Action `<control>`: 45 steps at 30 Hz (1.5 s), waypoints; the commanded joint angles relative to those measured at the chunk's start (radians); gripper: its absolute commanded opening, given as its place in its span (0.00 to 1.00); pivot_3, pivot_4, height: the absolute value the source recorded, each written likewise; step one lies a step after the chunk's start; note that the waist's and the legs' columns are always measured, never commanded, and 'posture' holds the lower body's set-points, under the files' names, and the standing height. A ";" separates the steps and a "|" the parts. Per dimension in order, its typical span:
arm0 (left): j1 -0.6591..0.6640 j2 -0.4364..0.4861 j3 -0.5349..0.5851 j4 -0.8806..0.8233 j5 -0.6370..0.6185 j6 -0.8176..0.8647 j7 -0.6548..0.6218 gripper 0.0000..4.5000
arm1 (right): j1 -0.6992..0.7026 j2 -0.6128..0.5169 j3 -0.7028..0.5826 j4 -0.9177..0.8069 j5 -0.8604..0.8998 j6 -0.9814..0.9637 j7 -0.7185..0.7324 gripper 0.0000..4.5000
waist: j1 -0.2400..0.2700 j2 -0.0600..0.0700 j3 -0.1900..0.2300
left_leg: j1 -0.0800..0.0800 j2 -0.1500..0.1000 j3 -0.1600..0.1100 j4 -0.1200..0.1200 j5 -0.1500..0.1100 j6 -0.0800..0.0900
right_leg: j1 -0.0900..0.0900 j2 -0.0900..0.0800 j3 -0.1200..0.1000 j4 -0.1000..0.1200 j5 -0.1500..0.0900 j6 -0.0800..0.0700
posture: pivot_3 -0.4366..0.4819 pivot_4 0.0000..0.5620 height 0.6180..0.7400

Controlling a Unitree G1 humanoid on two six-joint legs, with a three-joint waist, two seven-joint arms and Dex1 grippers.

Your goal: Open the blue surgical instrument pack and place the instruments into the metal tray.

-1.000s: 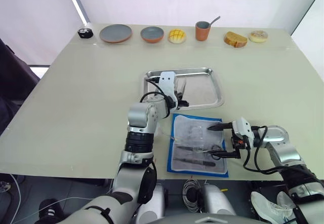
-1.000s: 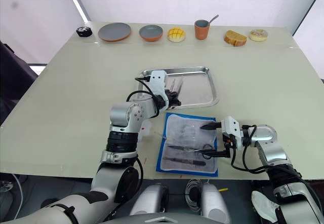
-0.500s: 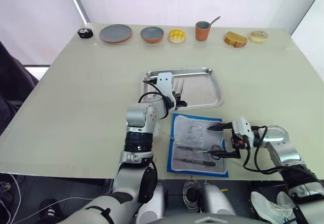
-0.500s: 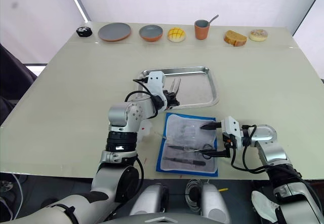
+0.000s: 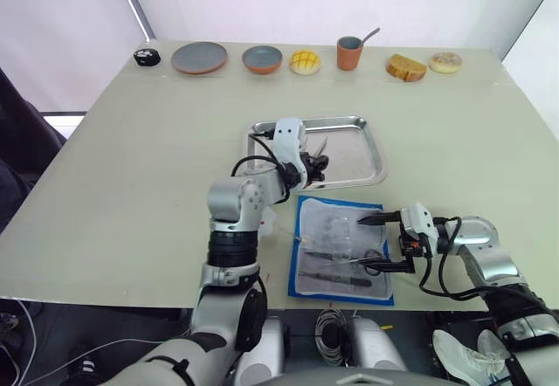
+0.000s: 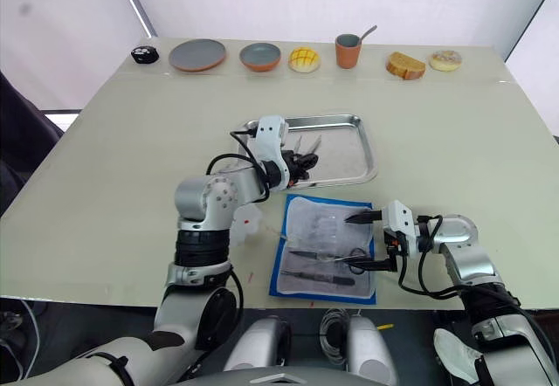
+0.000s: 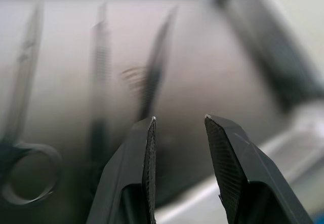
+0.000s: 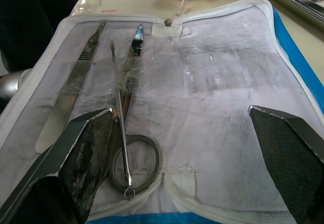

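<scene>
The blue surgical instrument pack (image 5: pixel 341 251) lies open near the table's front edge, its clear inner sheet facing up. Scissors (image 8: pixel 132 148) and a flat silver tool (image 8: pixel 76 82) lie on that sheet. My right gripper (image 5: pixel 367 244) is open wide at the pack's right edge, with nothing between its fingers (image 8: pixel 86 153). Behind the pack stands the metal tray (image 5: pixel 360 161). Several slim instruments (image 7: pixel 152 77) lie in its left part. My left gripper (image 7: pixel 179 125) hovers just above them, open and empty, over the tray's left side (image 5: pixel 316 164).
Along the far edge stand a black object (image 5: pixel 147 56), a grey plate (image 5: pixel 199 57), a bowl (image 5: pixel 262 58), a yellow bun (image 5: pixel 305 62), a cup with a spoon (image 5: pixel 349 52), bread (image 5: pixel 406 67) and a doughnut (image 5: pixel 446 62). A white soft thing (image 6: pixel 244 224) lies left of the pack.
My left elbow has swung outward to the left while the left gripper stayed over the tray's left part. The right arm and the pack have not moved.
</scene>
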State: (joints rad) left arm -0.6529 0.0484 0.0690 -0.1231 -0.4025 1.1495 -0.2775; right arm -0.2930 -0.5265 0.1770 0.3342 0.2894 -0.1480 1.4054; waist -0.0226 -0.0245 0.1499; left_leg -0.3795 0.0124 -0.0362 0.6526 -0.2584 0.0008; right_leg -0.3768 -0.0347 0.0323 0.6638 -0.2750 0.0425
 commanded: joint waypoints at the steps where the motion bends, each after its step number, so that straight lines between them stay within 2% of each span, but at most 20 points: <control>1: 0.099 0.156 -0.073 -0.196 -0.109 -0.135 -0.300 0.36 | 0.025 -0.003 0.006 0.012 0.007 0.062 0.006 1.00 | 0.002 0.001 0.000 | 0.000 0.000 0.000 0.000 0.000 0.000 | 0.000 0.000 0.000 0.000 0.000 0.000 | 0.48 0.27 1.00; 4: 0.171 0.234 -0.075 -0.214 -0.109 -0.313 -0.444 0.36 | 0.026 -0.003 -0.001 -0.001 0.017 0.071 0.009 1.00 | 0.005 0.002 0.001 | 0.000 0.000 0.000 0.000 0.000 0.000 | 0.000 -0.001 0.000 -0.001 0.000 0.000 | 0.48 0.27 1.00; 9: 0.281 0.391 -0.065 -0.156 -0.120 -0.501 -0.672 0.36 | 0.036 -0.007 -0.010 -0.028 0.028 0.084 0.008 1.00 | 0.007 0.003 0.002 | 0.000 0.000 0.001 0.000 0.000 0.001 | 0.000 -0.001 0.000 -0.001 0.000 0.000 | 0.48 0.27 1.00; 14: 0.388 0.501 -0.020 -0.132 -0.189 -0.572 -0.845 0.36 | 0.046 -0.018 -0.034 -0.060 0.053 0.116 0.009 1.00 | 0.009 0.004 0.003 | -0.001 0.001 0.000 0.000 -0.003 0.005 | 0.000 -0.001 -0.001 -0.002 0.000 -0.001 | 0.48 0.27 1.00; 17: 0.454 0.558 0.026 -0.129 -0.245 -0.587 -0.927 0.51 | 0.057 -0.023 -0.090 -0.108 0.121 0.161 -0.003 1.00 | 0.009 0.006 0.004 | -0.001 0.001 0.000 0.000 -0.003 0.005 | -0.001 -0.002 -0.001 -0.002 0.000 -0.001 | 0.48 0.27 1.00; 18: 0.472 0.574 0.036 -0.127 -0.256 -0.592 -0.947 0.65 | 0.063 -0.029 -0.103 -0.127 0.137 0.174 -0.004 1.00 | 0.009 0.007 0.005 | -0.001 0.001 0.000 0.000 -0.003 0.005 | -0.001 -0.003 -0.001 -0.002 0.000 -0.001 | 0.48 0.27 1.00; 20: 0.518 0.610 0.074 -0.118 -0.272 -0.602 -0.980 0.83 | 0.096 -0.064 -0.141 -0.176 0.167 0.192 0.006 1.00 | 0.012 0.009 0.007 | -0.002 0.001 0.000 0.000 -0.003 0.006 | -0.001 -0.003 -0.002 -0.002 0.000 -0.001 | 0.48 0.27 1.00; 21: 0.543 0.627 0.099 -0.111 -0.278 -0.611 -0.996 0.99 | 0.118 -0.087 -0.167 -0.203 0.182 0.196 0.011 1.00 | 0.013 0.009 0.007 | -0.002 0.001 0.000 0.000 -0.003 0.006 | -0.001 -0.003 -0.002 -0.002 0.000 0.000 | 0.48 0.27 1.00; 24: 0.612 0.675 0.158 -0.085 -0.281 -0.648 -1.038 0.99 | 0.196 -0.151 -0.249 -0.268 0.232 0.213 0.020 1.00 | 0.011 0.016 0.012 | -0.004 0.000 0.000 -0.001 -0.003 0.006 | -0.002 -0.003 -0.002 -0.003 -0.001 0.000 | 0.48 0.27 1.00; 31: 0.666 0.768 0.245 0.014 -0.290 -0.689 -1.119 0.99 | 0.399 -0.282 -0.502 -0.383 0.350 0.264 0.016 1.00 | 0.013 0.017 0.015 | -0.003 0.000 0.000 -0.001 -0.004 0.007 | -0.002 -0.004 -0.003 -0.002 -0.001 0.000 | 0.48 0.27 1.00; 38: 0.638 0.783 0.219 0.054 -0.269 -0.728 -1.178 0.99 | 0.515 -0.352 -0.659 -0.425 0.387 0.300 0.029 1.00 | 0.011 0.016 0.016 | -0.004 0.000 0.000 -0.001 -0.004 0.007 | -0.002 -0.003 -0.003 -0.002 -0.001 0.001 | 0.48 0.27 1.00; 45: 0.582 0.737 0.116 0.100 -0.205 -0.862 -1.237 0.99 | 0.568 -0.347 -0.688 -0.527 0.403 0.344 -0.007 1.00 | 0.011 0.016 0.016 | -0.003 0.000 0.001 -0.001 -0.004 0.007 | -0.002 -0.002 -0.002 -0.002 -0.001 0.001 | 0.48 0.27 1.00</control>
State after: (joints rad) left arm -0.0592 0.7956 0.2113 -0.0177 -0.6212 0.3323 -1.4899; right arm 0.2719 -0.8726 -0.4807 -0.1397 0.6702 0.1838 1.4118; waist -0.0119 -0.0087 0.1660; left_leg -0.3828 0.0127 -0.0354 0.6516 -0.2620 0.0079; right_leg -0.3788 -0.0371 0.0303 0.6614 -0.2764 0.0432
